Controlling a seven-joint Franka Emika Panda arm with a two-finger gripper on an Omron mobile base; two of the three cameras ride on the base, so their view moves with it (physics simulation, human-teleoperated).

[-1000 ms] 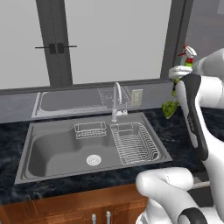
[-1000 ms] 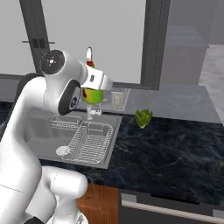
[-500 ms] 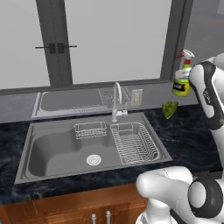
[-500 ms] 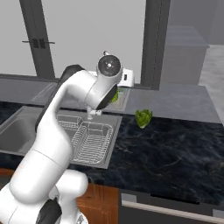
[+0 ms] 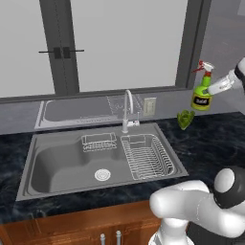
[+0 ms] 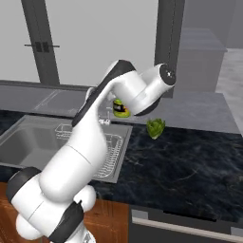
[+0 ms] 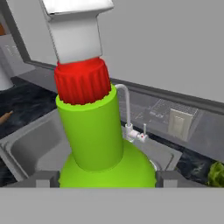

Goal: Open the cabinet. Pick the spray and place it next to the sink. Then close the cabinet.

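- The sink (image 5: 57, 167) is the largest container: 1 wide steel basin, dry and bare apart from the drain, with a small wire caddy (image 5: 98, 141) on its back wall and a wire rack (image 5: 146, 155) filling its right part. Both wire pieces hold nothing. The faucet (image 5: 127, 110) stands behind them, and a shiny upright wall rises behind that.
- The counter (image 5: 215, 139) to the right of the sink is dark stone, with a small green leafy thing (image 5: 185, 118) near the back wall; it could crowd the set-down spot.
- The spray (image 5: 203, 91) hangs upright in the air, above that counter and to the right of the sink, well above the leafy thing. In the right base view it (image 6: 121, 108) sits tucked under the arm's wrist.
- The gripper (image 7: 107, 177) pinches the spray's round body, 1 finger on each side, jaws spread wide around it, as the hand view shows; the neck, red collar and white trigger head rise above the fingers.
- Handling, as a judgement: a small plastic bottle, probably light and fairly stiff, smooth and so somewhat slippery. The belly is the sound place to hold, since the trigger head is narrow and could twist. With a narrow base, it may tip if released tilted.
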